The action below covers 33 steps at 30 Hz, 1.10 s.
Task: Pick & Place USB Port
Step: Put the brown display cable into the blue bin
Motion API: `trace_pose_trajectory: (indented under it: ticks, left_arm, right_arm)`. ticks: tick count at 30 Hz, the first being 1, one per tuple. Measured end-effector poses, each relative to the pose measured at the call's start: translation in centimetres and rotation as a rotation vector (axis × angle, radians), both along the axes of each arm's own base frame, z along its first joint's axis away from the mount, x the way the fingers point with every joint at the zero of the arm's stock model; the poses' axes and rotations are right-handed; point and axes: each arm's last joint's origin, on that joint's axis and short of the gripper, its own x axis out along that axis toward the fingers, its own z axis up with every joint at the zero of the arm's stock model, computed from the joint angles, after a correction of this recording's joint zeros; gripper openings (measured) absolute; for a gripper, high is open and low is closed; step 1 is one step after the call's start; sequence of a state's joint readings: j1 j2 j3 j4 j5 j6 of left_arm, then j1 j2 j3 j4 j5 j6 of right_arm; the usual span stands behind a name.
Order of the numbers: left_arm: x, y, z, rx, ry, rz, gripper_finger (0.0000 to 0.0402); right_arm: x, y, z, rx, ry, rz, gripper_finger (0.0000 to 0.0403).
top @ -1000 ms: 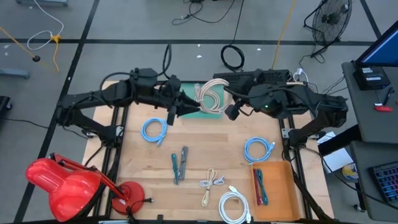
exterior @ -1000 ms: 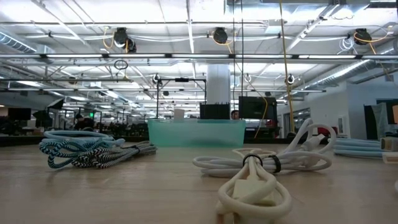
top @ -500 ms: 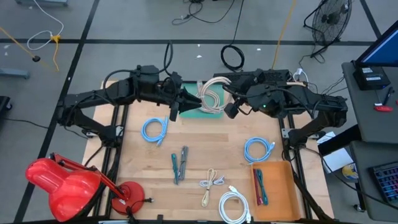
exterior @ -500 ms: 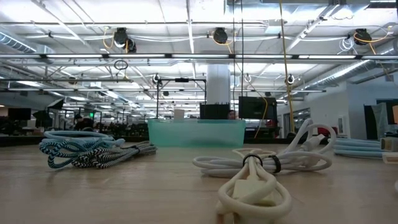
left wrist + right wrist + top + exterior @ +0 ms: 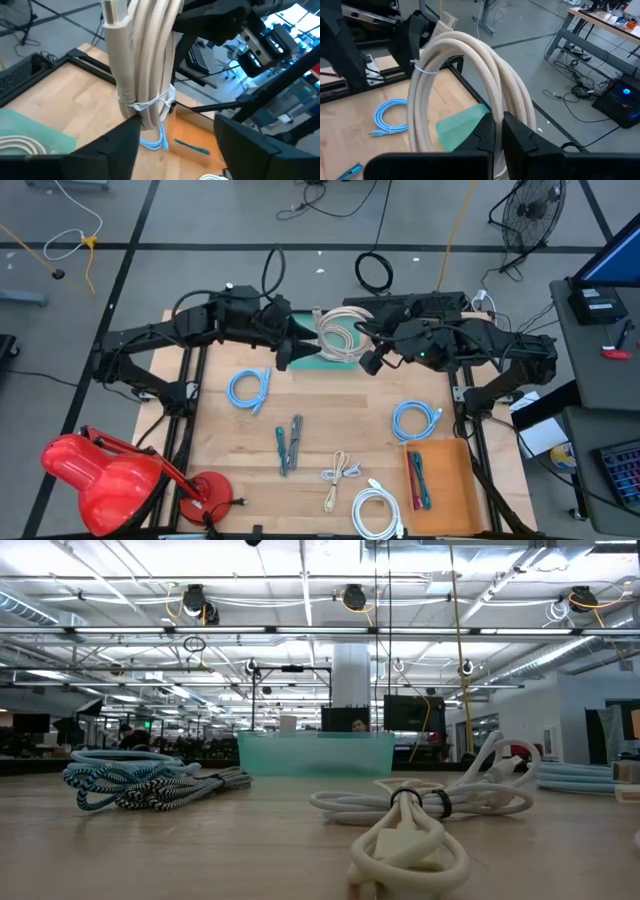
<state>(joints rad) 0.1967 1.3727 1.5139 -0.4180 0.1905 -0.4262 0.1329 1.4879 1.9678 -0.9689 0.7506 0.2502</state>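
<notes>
A beige coiled USB cable (image 5: 338, 330), bound with a white tie (image 5: 150, 102), hangs in the air over the teal bin (image 5: 322, 355) at the table's far edge. My right gripper (image 5: 499, 131) is shut at one side of the coil. My left gripper (image 5: 172, 150) is open at the coil's opposite, tied end. Its two fingers stand wide apart on either side of that end, and the coil is close to one finger (image 5: 117, 145); whether it touches, I cannot tell. In the low view the bin (image 5: 315, 752) shows without either gripper. My right gripper holds the coil with its two fingers shut together, at the end of the loop opposite the tie. The fingers lie across the strands. The coil is lifted clear of the table and stands up from the fingers, above the bin.
On the wooden table lie two blue cable coils (image 5: 248, 388) (image 5: 413, 420), striped cables (image 5: 288, 442), a small beige cable (image 5: 340, 473) and a white coil (image 5: 376, 510). An orange tray (image 5: 445, 480) sits at the near right, a red lamp (image 5: 110, 475) at the near left.
The beige coil has stayed almost in place above the bin, with both grippers staying at its two ends.
</notes>
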Motion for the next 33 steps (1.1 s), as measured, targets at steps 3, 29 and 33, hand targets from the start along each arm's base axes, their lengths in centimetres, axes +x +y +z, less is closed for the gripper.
trace_pose_trajectory:
  ticks: [3,29,33]
  left_arm:
    - [0.0,0.1,-0.1,0.007,0.005,0.020,0.0287]
    - [2.4,0.6,-1.0,-0.008,-0.027,0.118,0.0293]
    - [2.3,0.4,-1.2,0.079,0.003,0.235,0.0273]
  right_arm:
    - [0.0,0.0,0.0,-0.002,0.002,-0.002,0.0005]
    - [1.2,-1.6,-0.2,-0.009,-0.040,-0.075,0.0005]
    - [2.0,-2.3,-1.4,-0.051,-0.007,-0.158,0.0005]
